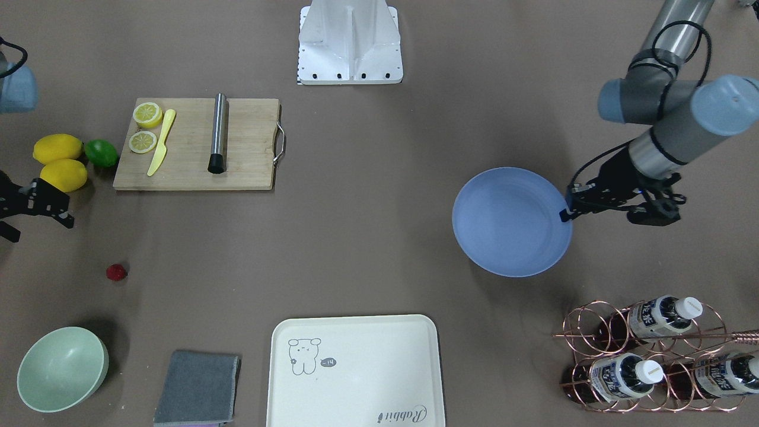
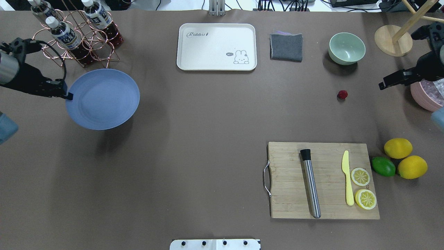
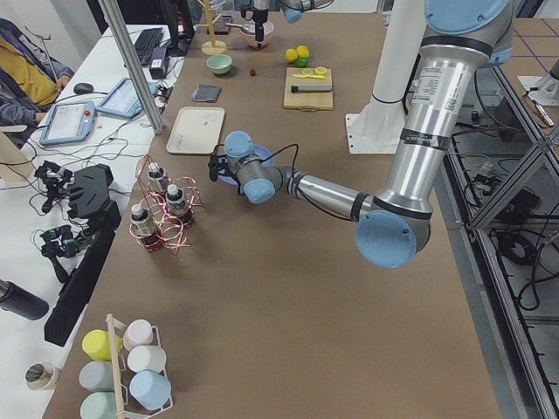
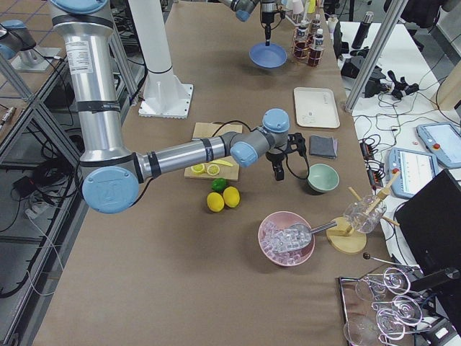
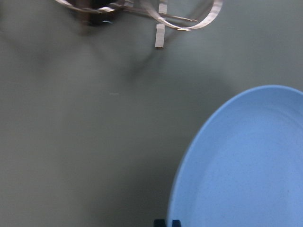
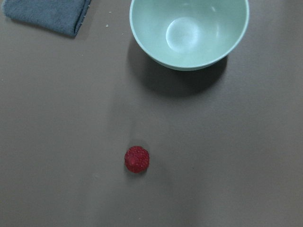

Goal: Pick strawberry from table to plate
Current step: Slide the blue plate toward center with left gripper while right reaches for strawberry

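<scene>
The strawberry (image 2: 342,94) is a small dark-red berry lying alone on the brown table (image 2: 208,139), a little in front of the mint bowl. It sits just below centre in the right wrist view (image 6: 137,159). My right gripper (image 2: 382,84) hangs above the table beside the berry, apart from it; its fingers look open and hold nothing. On the far side, the blue-grey plate (image 2: 102,99) is lifted off the table, casting a shadow below it. My left gripper (image 2: 67,94) is shut on the plate's rim (image 5: 189,189). The plate holds nothing.
A mint bowl (image 2: 347,48), a grey cloth (image 2: 286,47) and a cream tray (image 2: 216,47) line the far edge. A bottle rack (image 2: 74,34) stands close behind the plate. A cutting board (image 2: 322,180), lemons (image 2: 398,148), a lime (image 2: 383,166) and a pink bowl (image 2: 428,95) lie on the right.
</scene>
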Controlling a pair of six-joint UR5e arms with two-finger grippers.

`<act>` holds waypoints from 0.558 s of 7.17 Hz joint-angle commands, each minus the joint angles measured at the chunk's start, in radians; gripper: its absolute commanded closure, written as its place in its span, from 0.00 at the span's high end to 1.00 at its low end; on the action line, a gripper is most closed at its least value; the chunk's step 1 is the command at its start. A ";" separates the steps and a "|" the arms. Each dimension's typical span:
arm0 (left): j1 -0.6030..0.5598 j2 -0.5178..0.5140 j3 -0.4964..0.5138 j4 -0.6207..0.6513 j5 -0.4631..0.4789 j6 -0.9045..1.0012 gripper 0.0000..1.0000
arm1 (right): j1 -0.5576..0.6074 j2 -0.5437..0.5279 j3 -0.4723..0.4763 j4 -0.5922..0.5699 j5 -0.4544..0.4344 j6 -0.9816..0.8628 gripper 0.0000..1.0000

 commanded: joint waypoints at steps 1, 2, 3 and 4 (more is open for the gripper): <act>0.175 -0.169 -0.006 0.124 0.188 -0.170 0.00 | -0.052 0.104 -0.112 0.000 -0.030 0.020 0.98; 0.247 -0.219 0.000 0.147 0.254 -0.231 0.00 | -0.075 0.136 -0.155 0.000 -0.064 0.022 0.98; 0.292 -0.230 0.001 0.150 0.291 -0.239 0.00 | -0.095 0.153 -0.189 0.000 -0.085 0.022 0.98; 0.333 -0.241 -0.001 0.149 0.337 -0.259 0.00 | -0.119 0.165 -0.219 0.002 -0.124 0.022 0.96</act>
